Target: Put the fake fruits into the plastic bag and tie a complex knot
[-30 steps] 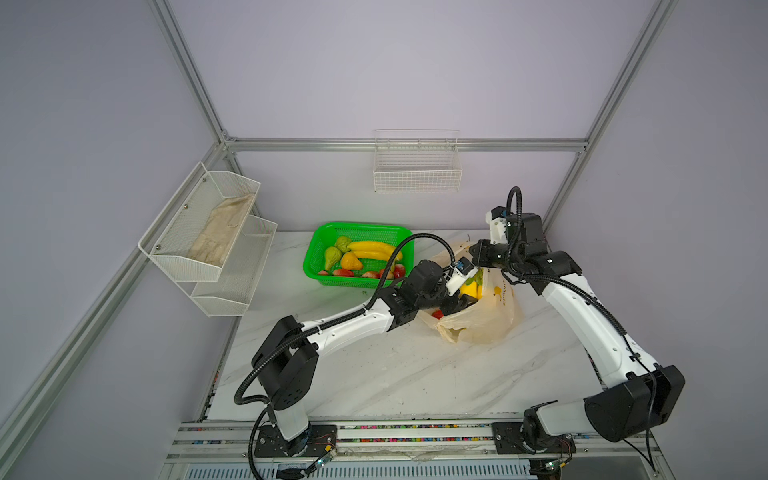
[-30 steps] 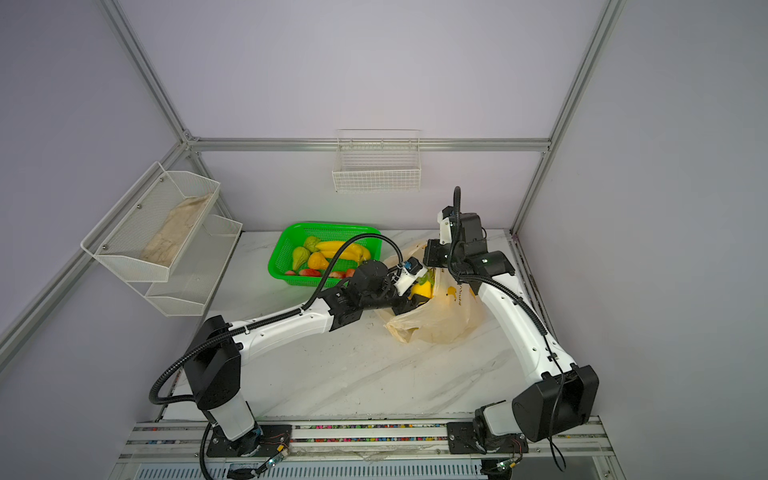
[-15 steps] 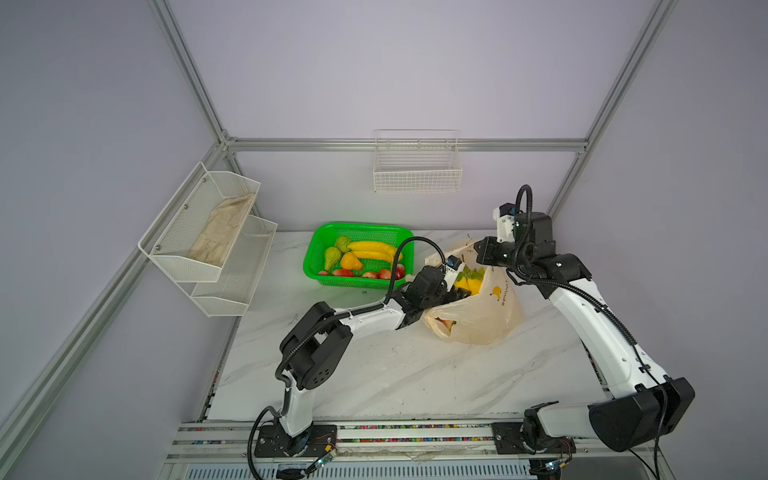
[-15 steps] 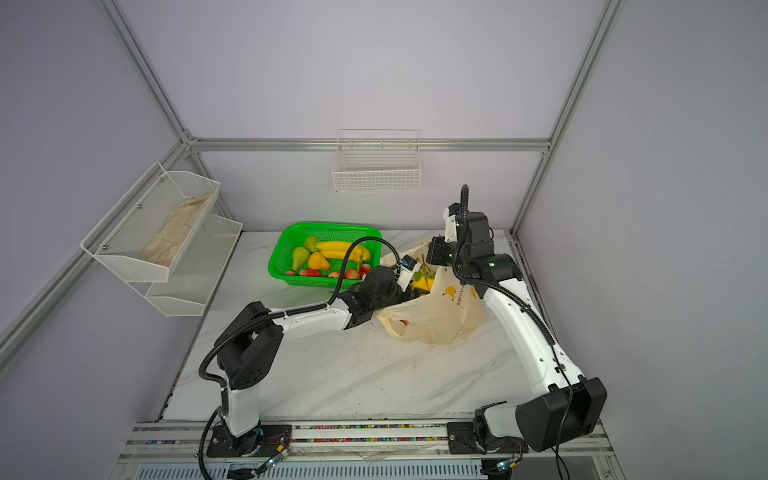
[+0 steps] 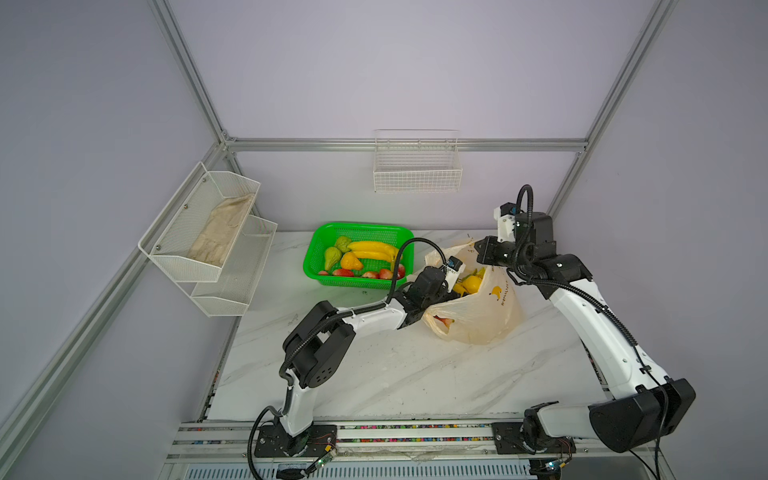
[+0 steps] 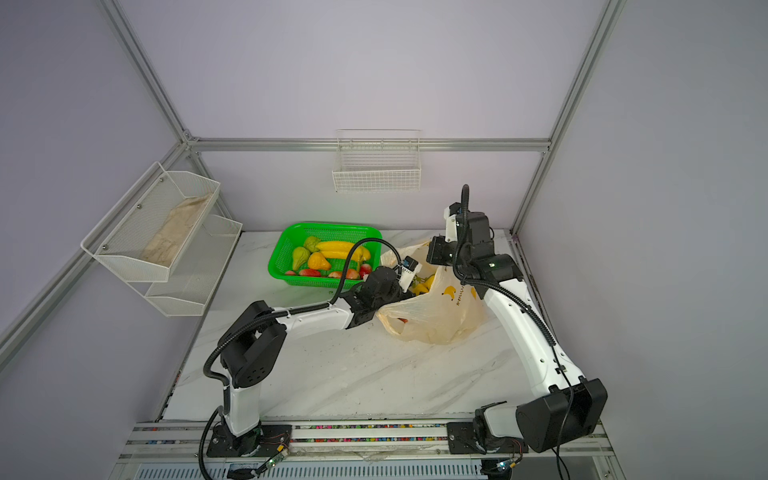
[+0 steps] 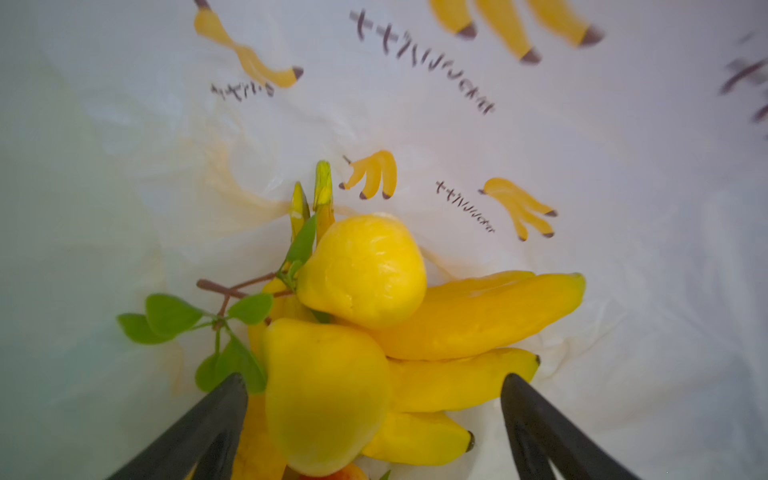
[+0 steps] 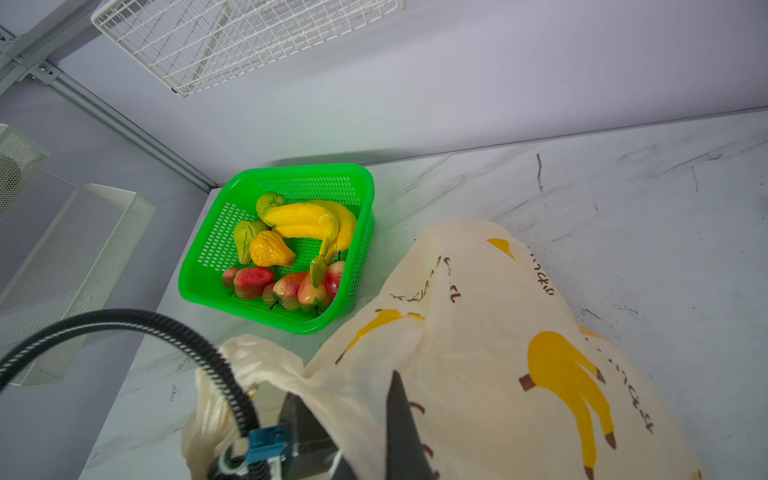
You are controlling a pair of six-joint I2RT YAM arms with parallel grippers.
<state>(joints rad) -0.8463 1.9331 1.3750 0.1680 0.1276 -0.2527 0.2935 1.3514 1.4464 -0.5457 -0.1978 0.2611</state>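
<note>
The near half of the white marble bench [image 5: 374, 382] lay open between the two arm bases. Beyond it, toward the right edge, one translucent cream plastic bag printed with bananas [image 5: 478, 316] slumped with its mouth up. The left gripper [image 7: 372, 376] was inside that mouth. Its jaws stood wide apart, clamped on nothing, either side of the nearer of two glossy yellow plastic pears [image 7: 361, 270]. With the pears lay one yellow plastic banana bunch [image 7: 478, 311] and one leafy green twig [image 7: 174, 316]. The right gripper [image 8: 395, 386] had its jaws together on the bag's rim, holding it up. Near the bag, at the far edge, one bright green perforated plastic basket [image 5: 353, 281] held a second banana bunch [image 5: 374, 248], two green pears [image 5: 332, 257], one orange pear [image 5: 350, 261] and at least five small red-pink apples [image 5: 343, 272]. Bare marble ran along the left edge.
</note>
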